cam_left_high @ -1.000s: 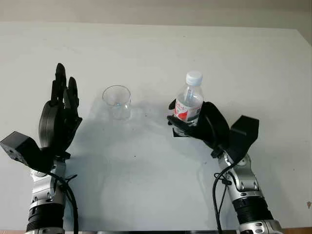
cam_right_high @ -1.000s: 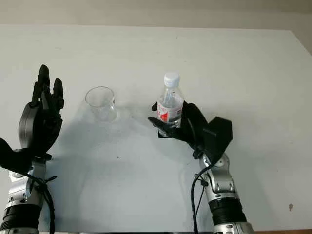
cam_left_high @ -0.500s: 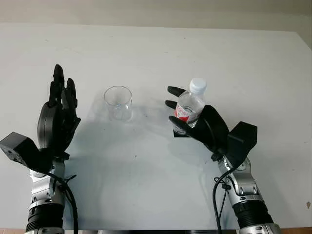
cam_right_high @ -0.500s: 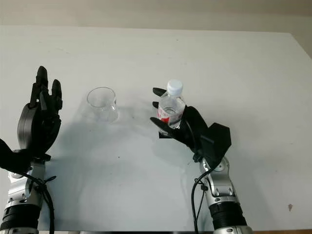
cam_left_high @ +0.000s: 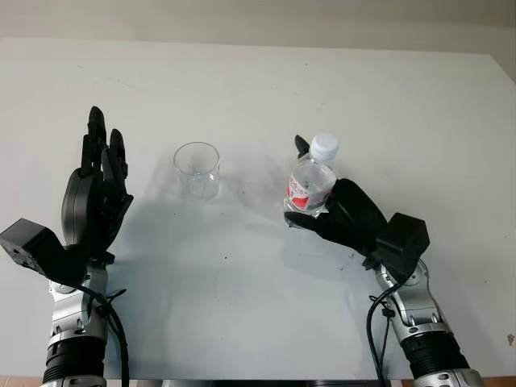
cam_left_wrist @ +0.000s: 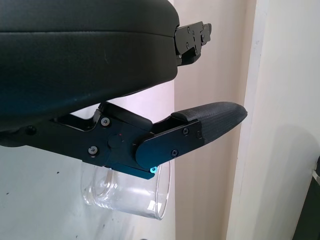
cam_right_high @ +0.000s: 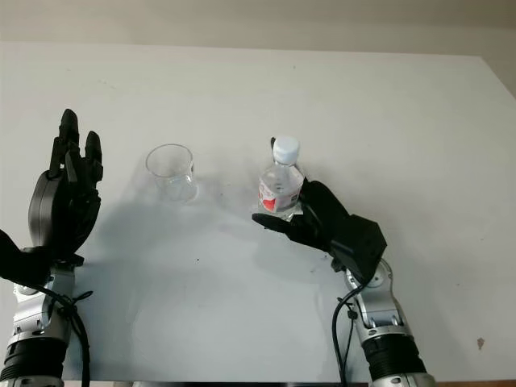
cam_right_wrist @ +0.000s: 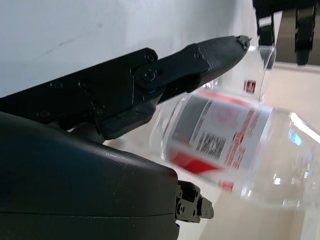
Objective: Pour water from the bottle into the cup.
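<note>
While the right hand (cam_left_high: 334, 214) opens around the capped bottle (cam_left_high: 311, 179), releasing is underway; next, draw the hand away from it; left hand (cam_left_high: 97, 197) open beside the cup.

Clear plastic bottle (cam_left_high: 311, 181) with white cap and red-and-white label, clear round plastic cup (cam_left_high: 197, 169), matte black robot hands, plain white tabletop (cam_left_high: 258, 89)

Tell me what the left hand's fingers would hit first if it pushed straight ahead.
Likely nothing: the left hand, open, points up the bare table, passing left of the cup. Depth is uncertain.
</note>
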You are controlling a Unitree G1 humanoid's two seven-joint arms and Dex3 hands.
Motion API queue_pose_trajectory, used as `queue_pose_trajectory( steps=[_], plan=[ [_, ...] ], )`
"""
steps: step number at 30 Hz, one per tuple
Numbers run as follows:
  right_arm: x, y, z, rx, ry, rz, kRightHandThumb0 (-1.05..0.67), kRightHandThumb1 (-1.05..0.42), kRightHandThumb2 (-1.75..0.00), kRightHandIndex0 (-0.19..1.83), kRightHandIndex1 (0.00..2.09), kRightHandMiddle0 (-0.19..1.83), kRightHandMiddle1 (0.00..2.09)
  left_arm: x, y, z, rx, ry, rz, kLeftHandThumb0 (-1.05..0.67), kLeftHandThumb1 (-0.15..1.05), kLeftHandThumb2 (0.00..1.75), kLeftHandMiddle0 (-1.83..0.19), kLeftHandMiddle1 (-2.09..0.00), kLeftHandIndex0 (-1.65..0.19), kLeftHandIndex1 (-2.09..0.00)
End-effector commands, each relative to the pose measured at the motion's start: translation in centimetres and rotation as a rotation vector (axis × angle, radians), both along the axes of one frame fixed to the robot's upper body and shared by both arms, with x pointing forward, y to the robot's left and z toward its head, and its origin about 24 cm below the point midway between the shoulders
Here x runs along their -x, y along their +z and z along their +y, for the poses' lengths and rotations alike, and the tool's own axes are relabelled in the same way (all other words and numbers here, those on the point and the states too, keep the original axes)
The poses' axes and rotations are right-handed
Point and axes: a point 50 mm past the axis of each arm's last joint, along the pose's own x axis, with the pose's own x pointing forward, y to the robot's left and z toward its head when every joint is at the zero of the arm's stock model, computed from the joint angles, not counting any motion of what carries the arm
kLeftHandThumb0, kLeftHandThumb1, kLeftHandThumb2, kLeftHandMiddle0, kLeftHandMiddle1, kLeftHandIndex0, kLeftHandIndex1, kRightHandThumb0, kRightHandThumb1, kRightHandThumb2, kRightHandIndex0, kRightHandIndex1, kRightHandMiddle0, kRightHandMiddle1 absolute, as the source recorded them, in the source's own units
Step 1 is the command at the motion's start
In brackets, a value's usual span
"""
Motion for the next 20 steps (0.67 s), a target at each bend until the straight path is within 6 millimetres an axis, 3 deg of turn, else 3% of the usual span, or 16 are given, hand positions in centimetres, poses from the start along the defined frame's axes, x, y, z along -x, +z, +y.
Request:
queue_pose_trajectory(
  steps=[1,4,12,20],
  plan=[
    [0.6,-1.0,-1.0,-0.078,-0.084,0.021,-0.94,-1.01,-0.05,-0.19,0.0,-0.19,0.0,0.0,0.2,0.3,-0.013,0.0,-0.007,-0.68,1.05,0.76,0.19,0.0,0.19,0.0],
    [0.4,-0.9,-1.1,-0.175,-0.135,0.015,-0.92,-1.02,-0.06,-0.19,0.0,-0.19,0.0,-0.1,0.2,0.3,-0.011,-0.002,-0.005,-0.69,1.05,0.76,0.19,0.0,0.19,0.0],
    [0.3,0.1,-1.2,-0.222,-0.157,-0.018,-0.91,-1.04,-0.06,-0.19,0.0,-0.19,0.0,0.0,0.2,0.3,-0.004,0.003,-0.006,-0.68,1.05,0.75,0.19,0.0,0.19,0.0],
    [1.5,1.4,-0.3,-0.186,0.034,-0.036,-0.89,-1.02,-0.05,-0.19,0.0,-0.19,0.0,0.7,0.0,0.5,-0.005,0.009,-0.006,-0.68,1.05,0.75,0.19,0.0,0.19,0.0]
  ],
)
